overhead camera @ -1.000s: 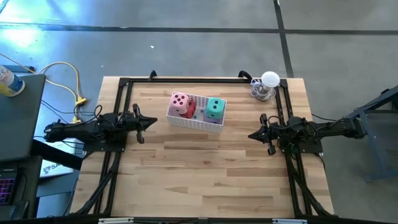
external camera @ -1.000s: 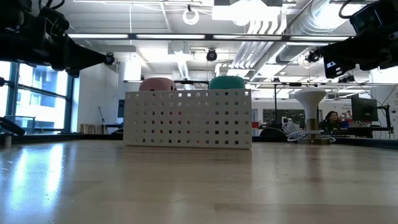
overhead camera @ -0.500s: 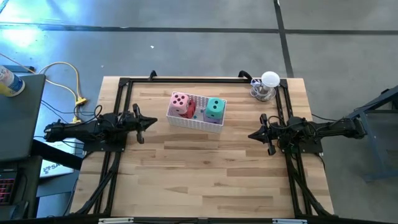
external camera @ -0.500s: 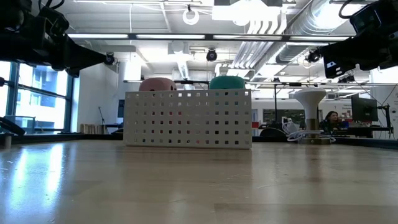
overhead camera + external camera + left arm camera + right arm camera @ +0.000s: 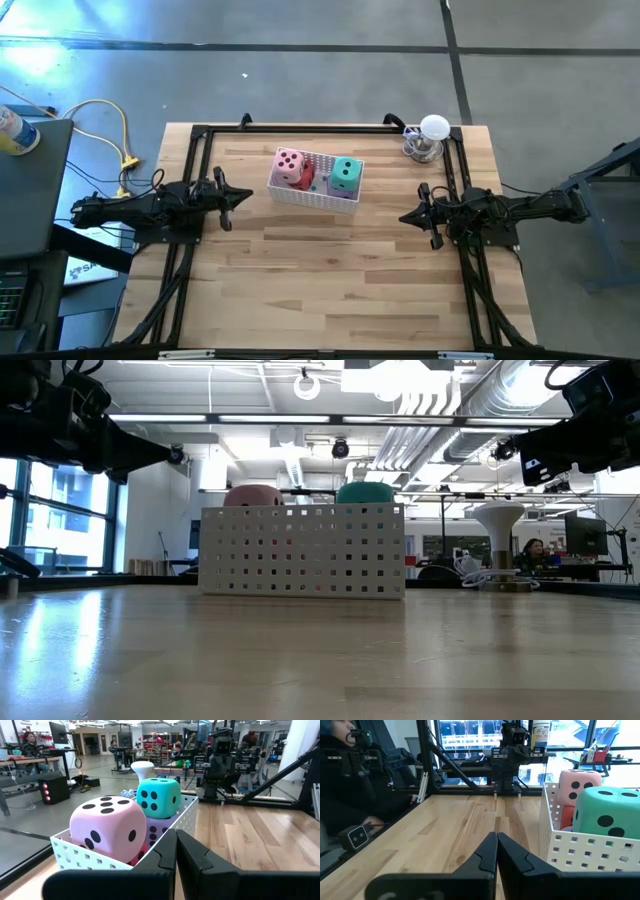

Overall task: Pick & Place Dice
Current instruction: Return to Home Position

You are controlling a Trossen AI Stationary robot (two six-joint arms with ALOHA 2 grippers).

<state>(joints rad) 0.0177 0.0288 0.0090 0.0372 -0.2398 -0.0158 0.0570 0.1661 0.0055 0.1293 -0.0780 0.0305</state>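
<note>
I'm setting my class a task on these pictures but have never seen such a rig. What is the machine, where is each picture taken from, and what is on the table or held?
It is a robot: two dark arms at a wooden table, each ending in a two-finger gripper. One picture looks straight down from above, one looks level across the tabletop, and two come from cameras on the arms' wrists. From above, the left gripper is on the left and the right gripper on the right; both are shut and hold nothing. Between them a white perforated basket holds soft dice: a pink die and a green die on top, a purple die beneath the green one. A white lamp-like object stands near one corner.
</note>
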